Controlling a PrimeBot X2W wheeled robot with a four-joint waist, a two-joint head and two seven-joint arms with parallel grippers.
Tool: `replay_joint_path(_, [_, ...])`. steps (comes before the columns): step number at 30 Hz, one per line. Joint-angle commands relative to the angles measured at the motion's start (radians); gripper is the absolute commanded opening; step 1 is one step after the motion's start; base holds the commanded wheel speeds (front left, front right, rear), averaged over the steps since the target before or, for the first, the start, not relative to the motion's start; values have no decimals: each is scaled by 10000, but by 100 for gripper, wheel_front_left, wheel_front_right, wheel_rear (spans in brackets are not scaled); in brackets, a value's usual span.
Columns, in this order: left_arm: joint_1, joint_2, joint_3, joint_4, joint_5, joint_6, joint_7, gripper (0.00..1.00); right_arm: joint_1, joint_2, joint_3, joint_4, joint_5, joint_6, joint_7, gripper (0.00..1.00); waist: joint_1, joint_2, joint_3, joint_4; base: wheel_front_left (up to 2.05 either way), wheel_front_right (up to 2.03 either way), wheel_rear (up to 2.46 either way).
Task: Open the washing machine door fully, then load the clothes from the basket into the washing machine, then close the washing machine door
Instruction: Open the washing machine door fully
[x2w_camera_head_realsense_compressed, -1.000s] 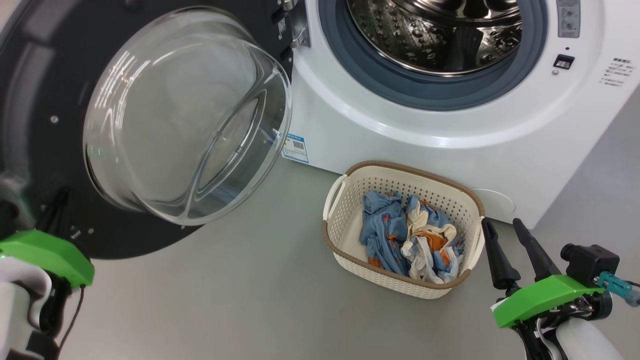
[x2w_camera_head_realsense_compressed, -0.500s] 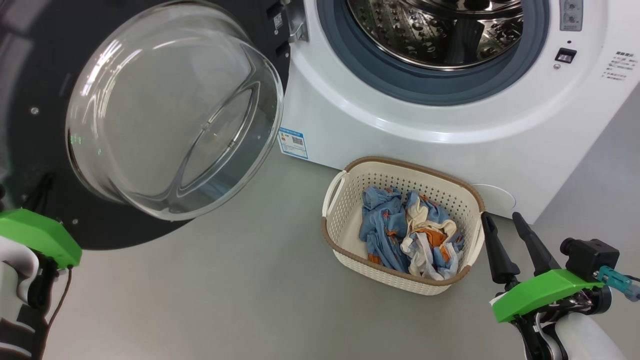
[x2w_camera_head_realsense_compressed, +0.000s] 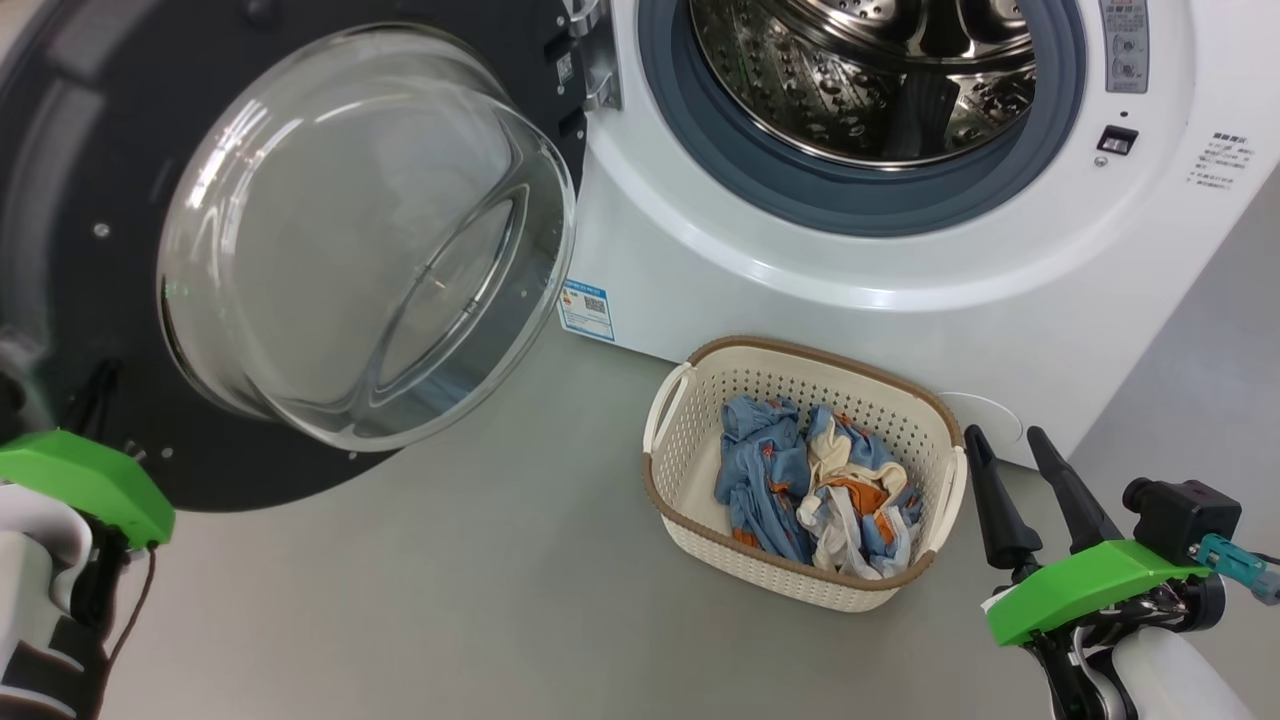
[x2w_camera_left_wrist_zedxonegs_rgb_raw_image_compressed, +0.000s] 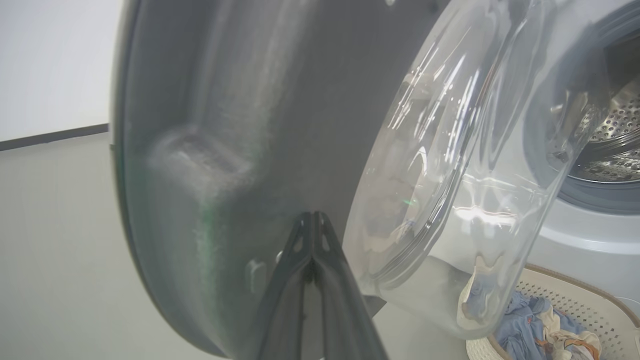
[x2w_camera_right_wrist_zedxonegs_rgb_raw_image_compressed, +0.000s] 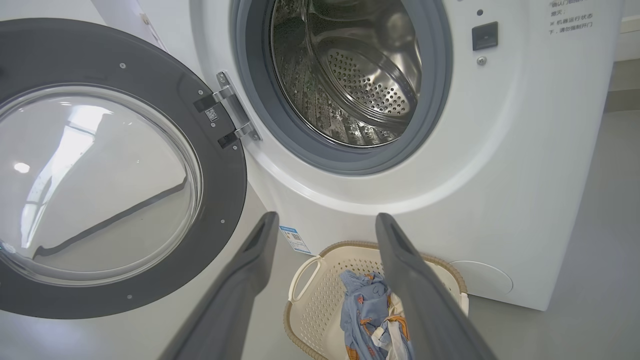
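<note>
Hovering low on the robot's right, the right gripper is holding its two dark fingers spread wide with nothing between them. It is sitting just beside the basket at its right end, apart from the rim. The clothes are lying heaped inside, blue with orange prints tangled up with white and cream pieces. They are sitting to the robot's left of those open jaws and lower down.

I'm reckoning they're light, limp and floppy. A pinch down into a bunched fold at the top of the heap is looking like the best hold. A corner grab is risking sleeves trailing over the rim.

Over on the left, the left gripper is showing its fingers pressed shut on nothing. The tips are right up at the dark inner face of the washing machine door, though I can't tell whether they're touching. That door is standing well open, stiff and glossy, with its glass bowl bulging toward us. Behind it, the washing machine is showing its steel drum gaping wide.
</note>
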Motion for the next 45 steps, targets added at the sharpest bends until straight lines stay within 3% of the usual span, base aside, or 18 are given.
replay_joint_path(1, [-197, 514, 167, -293, -154, 12, -165, 0, -136, -23, 95, -203, 21, 58, -124, 100, 0, -1, -81, 25, 0, 0, 0])
replay_joint_path(14, [1064, 579, -739, -2117, -1164, 9, -427, 0, 102, -174, 229, -258, -9, 58, -124, 100, 0, -1, -620, -70, 0, 0, 0])
replay_joint_path(15, [1294, 611, -798, -2464, -1245, 9, -456, 61, 123, -198, 278, -318, -34, 58, -124, 100, 0, -1, -709, -183, 0, 0, 0])
replay_joint_path(16, [1406, 606, -812, -2656, -1278, 9, -468, 100, 133, -219, 290, -351, -44, 58, -124, 100, 0, -1, -751, -245, 0, 0, 0])
replay_joint_path(22, [2082, 522, -647, -3958, -1368, 20, -503, 100, 220, -336, 386, -445, -79, 58, -124, 100, 0, -1, -954, -729, 0, 0, 0])
replay_joint_path(30, [3346, 198, -329, -6035, -1303, 551, -509, 100, 250, -506, 627, -521, -108, 58, -124, 100, 0, -1, -1171, -1822, 0, 0, 0])
replay_joint_path(45, [4722, -230, 165, -7705, -963, 1393, -510, 100, 40, -782, 839, -579, -595, 58, -124, 100, 0, -1, -1232, -3797, 0, 0, 0])
